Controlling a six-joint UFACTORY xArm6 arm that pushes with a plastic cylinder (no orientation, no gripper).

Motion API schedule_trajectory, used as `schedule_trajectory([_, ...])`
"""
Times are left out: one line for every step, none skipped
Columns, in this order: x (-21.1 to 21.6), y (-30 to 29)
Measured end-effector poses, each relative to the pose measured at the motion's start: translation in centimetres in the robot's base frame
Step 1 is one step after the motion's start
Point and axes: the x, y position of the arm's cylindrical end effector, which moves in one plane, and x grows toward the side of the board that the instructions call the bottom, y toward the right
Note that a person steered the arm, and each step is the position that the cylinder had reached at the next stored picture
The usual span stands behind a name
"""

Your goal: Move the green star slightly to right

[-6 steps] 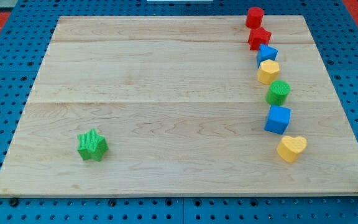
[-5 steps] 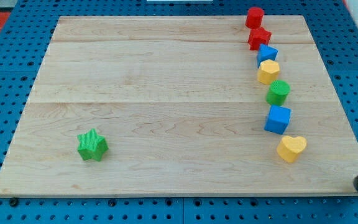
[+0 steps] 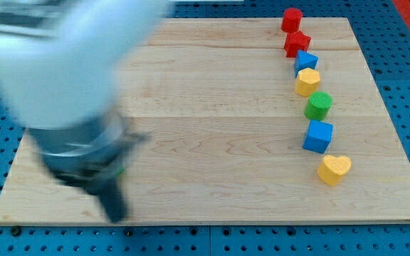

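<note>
My arm fills the view's left as a large, motion-blurred white and dark shape. The dark rod ends at my tip, near the board's bottom edge at the lower left. The green star is almost wholly hidden behind the arm; only a green sliver shows just above and right of my tip. I cannot tell whether the tip touches it.
A column of blocks runs down the wooden board at the view's right: red block, red star, blue block, yellow block, green cylinder, blue cube, yellow heart.
The arm has swept in fast and now covers the left of the board and the green star. The blocks at the right have not moved.
</note>
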Motion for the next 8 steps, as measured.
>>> schedule_trajectory([-5.5,-6.8])
schedule_trajectory([-7.6,-5.7])
schedule_trajectory([-7.5,1.2])
schedule_trajectory([-6.8,4.8])
schedule_trajectory([-8.6,-1.7])
schedule_trajectory([-8.9,-5.0])
schedule_trajectory([-8.9,-6.6])
schedule_trajectory([-8.5,-6.6])
